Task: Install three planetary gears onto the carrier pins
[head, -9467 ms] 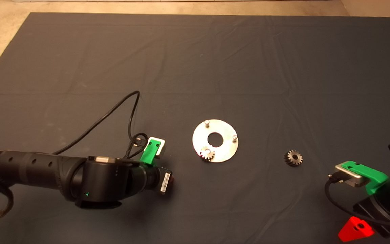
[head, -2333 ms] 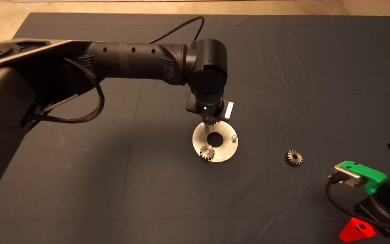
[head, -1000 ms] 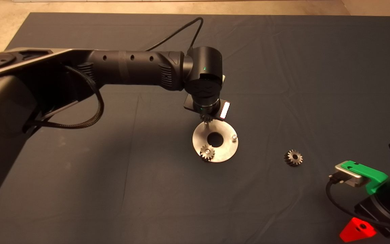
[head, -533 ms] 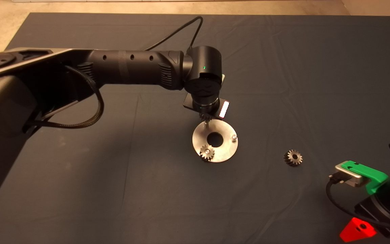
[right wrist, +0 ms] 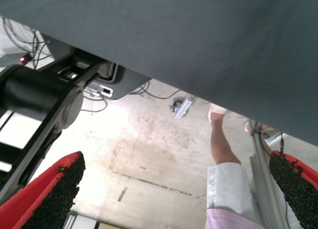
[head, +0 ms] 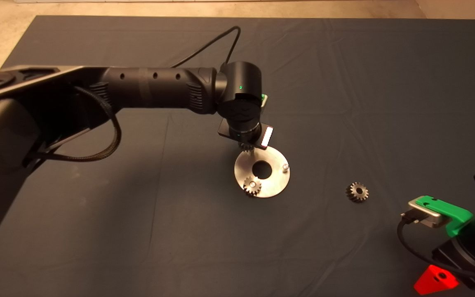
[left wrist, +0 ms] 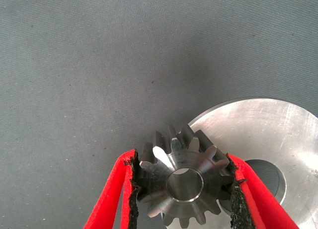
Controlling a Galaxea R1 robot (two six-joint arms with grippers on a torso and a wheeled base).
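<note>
My left gripper (head: 245, 145) hangs over the far-left rim of the shiny carrier disc (head: 276, 181). It is shut on a planetary gear (left wrist: 181, 183), which sits flat between its red fingers (left wrist: 112, 189) with the centre hole showing. The disc edge (left wrist: 258, 134) lies just beside and below that gear. A second gear (head: 252, 185) sits on the disc's near pin. The right-hand pin (head: 285, 166) is bare. The held gear largely hides the far pin. A third gear (head: 357, 192) lies loose on the mat to the right of the disc. My right gripper (right wrist: 174, 194) is parked open at the lower right.
The dark mat (head: 344, 82) is wrinkled around the disc. My left arm (head: 155, 86) crosses the left half of it. The right wrist view looks past the mat edge to a concrete floor, a metal frame and a person's leg (right wrist: 221, 149).
Over the last second my left gripper has drifted slightly left with the gear, from over the far pin to the disc's far-left rim. The right arm has not moved.
</note>
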